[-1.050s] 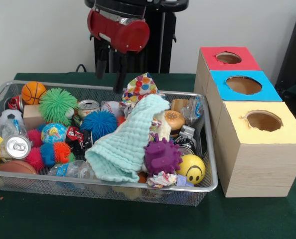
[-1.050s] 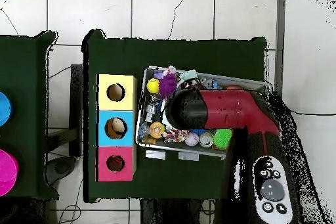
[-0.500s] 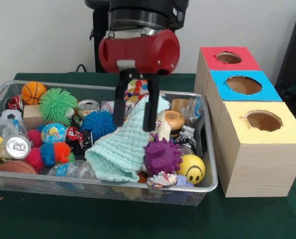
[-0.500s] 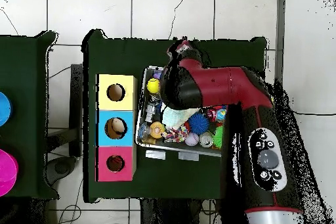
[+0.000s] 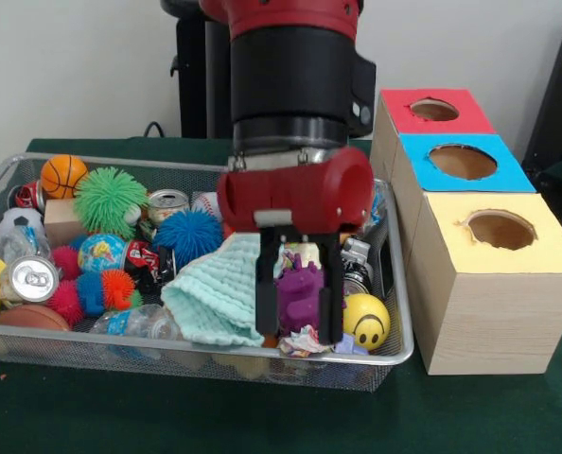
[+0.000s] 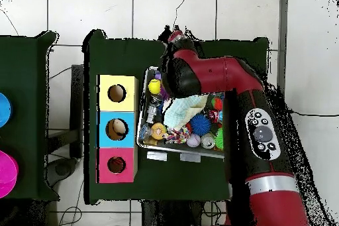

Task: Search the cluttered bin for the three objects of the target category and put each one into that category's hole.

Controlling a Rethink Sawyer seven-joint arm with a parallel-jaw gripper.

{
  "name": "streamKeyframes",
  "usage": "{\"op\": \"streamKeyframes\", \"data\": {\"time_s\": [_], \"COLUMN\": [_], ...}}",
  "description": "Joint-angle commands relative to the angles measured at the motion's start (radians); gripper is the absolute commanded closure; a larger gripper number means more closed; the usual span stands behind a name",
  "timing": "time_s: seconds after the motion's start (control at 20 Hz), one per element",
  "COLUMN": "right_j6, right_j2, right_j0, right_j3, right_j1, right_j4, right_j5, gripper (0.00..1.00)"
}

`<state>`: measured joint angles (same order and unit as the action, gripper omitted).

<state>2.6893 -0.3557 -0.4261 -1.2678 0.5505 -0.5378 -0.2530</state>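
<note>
The hand point(image 5: 300, 317) has moved from 12 o'clock of the bin point(image 5: 395, 355) to its front, now in the air in front of the purple spiky toy point(image 5: 300, 291), fingers apart.

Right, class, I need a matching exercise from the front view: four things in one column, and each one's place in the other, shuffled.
Things:
1. basketball
2. smiley ball
3. purple spiky toy
4. red-topped box

Places:
A. behind the fingers
B. bin's near right corner
C. farthest in the row of boxes
D. bin's far left corner

Pairs: 1-D, 2-B, 3-A, 4-C

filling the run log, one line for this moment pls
gripper: open, jaws in the air in front of purple spiky toy | bin: cluttered | held: nothing
</note>
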Motion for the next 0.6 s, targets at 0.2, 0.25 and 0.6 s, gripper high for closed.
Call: {"op": "streamKeyframes", "data": {"time_s": [0.2,0.25,0.6], "right_j6": [-0.197,-0.195,-0.147], "right_j2": [-0.046,-0.044,0.021], "right_j0": [-0.014,-0.017,0.009], "right_j3": [-0.029,-0.038,-0.075], "right_j1": [-0.121,-0.125,-0.139], "right_j4": [-0.019,-0.005,0.077], "right_j5": [-0.186,-0.215,-0.486], "gripper": [0.00,0.00,0.00]}}
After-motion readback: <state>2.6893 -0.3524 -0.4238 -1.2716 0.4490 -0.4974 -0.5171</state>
